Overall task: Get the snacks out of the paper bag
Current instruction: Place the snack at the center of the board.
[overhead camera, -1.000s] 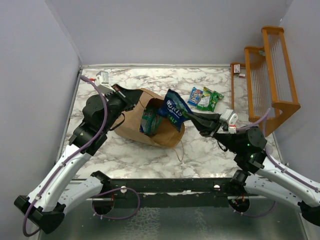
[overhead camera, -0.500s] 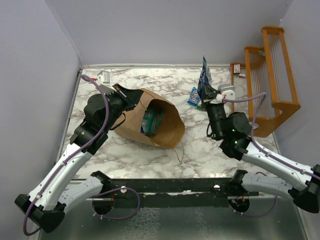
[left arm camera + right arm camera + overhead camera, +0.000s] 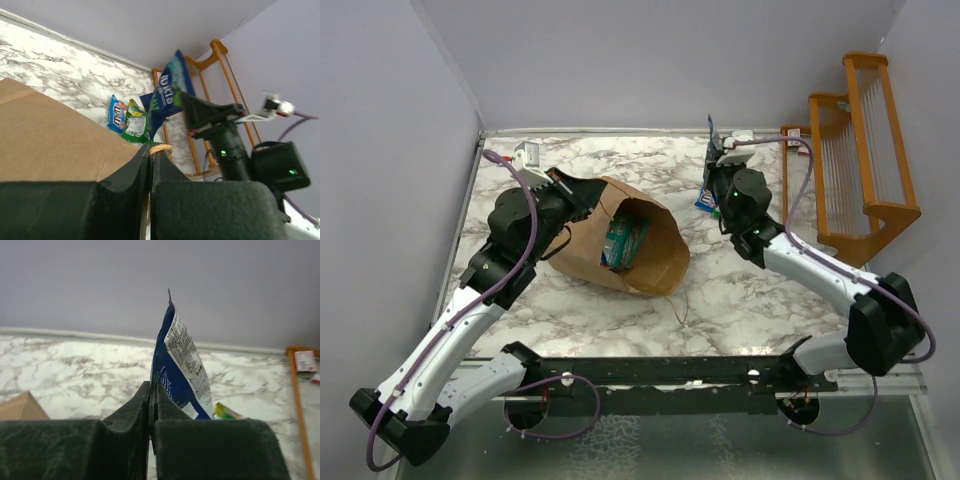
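The brown paper bag (image 3: pixel 585 245) lies on its side, mouth facing right, and a teal snack (image 3: pixel 623 238) shows inside. My left gripper (image 3: pixel 586 199) is at the bag's upper rim. In the left wrist view it (image 3: pixel 151 149) is shut on a twisted paper handle (image 3: pixel 161 148). My right gripper (image 3: pixel 718 168) is shut on a dark blue snack packet (image 3: pixel 712 148), held edge-up above the back right of the table. That packet (image 3: pixel 177 365) rises from the shut jaws of the right gripper (image 3: pixel 152 386). A blue packet (image 3: pixel 117 114) and a green packet (image 3: pixel 134 127) lie on the marble beneath it.
An orange wooden rack (image 3: pixel 860 150) stands against the right wall, close behind the right arm. Grey walls close in the marble table (image 3: pixel 560 310) at left, back and right. The bag's other handle (image 3: pixel 682 300) trails on the table near its mouth.
The right arm has swung the dark blue packet from the bag's mouth back and to the right, over the packets on the table. The left arm has kept still on the bag.
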`<state>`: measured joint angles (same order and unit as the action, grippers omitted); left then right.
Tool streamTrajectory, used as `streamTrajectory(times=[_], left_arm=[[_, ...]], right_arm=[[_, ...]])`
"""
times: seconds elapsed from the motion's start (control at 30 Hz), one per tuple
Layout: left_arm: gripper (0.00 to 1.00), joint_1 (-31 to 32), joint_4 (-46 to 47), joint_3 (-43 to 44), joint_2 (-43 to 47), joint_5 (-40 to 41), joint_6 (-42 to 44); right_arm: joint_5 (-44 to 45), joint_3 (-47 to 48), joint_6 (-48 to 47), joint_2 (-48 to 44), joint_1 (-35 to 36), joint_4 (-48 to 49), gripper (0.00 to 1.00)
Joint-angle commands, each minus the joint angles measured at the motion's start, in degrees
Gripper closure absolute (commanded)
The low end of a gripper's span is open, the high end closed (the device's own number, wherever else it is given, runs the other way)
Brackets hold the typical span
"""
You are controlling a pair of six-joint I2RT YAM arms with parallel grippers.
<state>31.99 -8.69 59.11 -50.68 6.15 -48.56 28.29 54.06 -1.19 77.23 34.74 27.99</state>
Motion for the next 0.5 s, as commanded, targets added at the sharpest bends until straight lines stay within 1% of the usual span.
streamTrajectory(times=[0.0, 0.1, 0.2, 0.3, 0.37, 0.47], left_arm=[[1.00, -0.20, 1.15, 0.44, 0.54, 1.13, -0.95], [1.00, -0.26, 1.47, 0.35, 0.17, 0.73, -1.47], [1.00, -0.26, 1.70, 0.01, -0.27, 0.35, -1.99], [1.00, -0.25, 1.77, -0.05, -0.68, -0.06, -2.24], [1.00, -0.26, 1.97, -0.19, -0.85, -0.45, -2.45], [1.00, -0.25, 1.96, -0.29, -0.95, -1.02, -2.64]], right_arm=[[-13.26, 3.99, 11.03, 7.80, -1.11, -2.28, 0.99], [-17.32, 8.97, 14.84, 13.16, -1.25, -5.44, 0.99], [-20.19, 11.88, 18.80, 17.15, -1.93, -5.46, 0.99], [-25.93, 13.12, 24.16, 20.92, -5.11, -4.51, 0.99], [-30.47, 13.71, 25.08, 24.31, -7.58, -2.87, 0.99], [-30.05, 14.34, 24.86, 28.74, -10.24, -4.12, 0.99]])
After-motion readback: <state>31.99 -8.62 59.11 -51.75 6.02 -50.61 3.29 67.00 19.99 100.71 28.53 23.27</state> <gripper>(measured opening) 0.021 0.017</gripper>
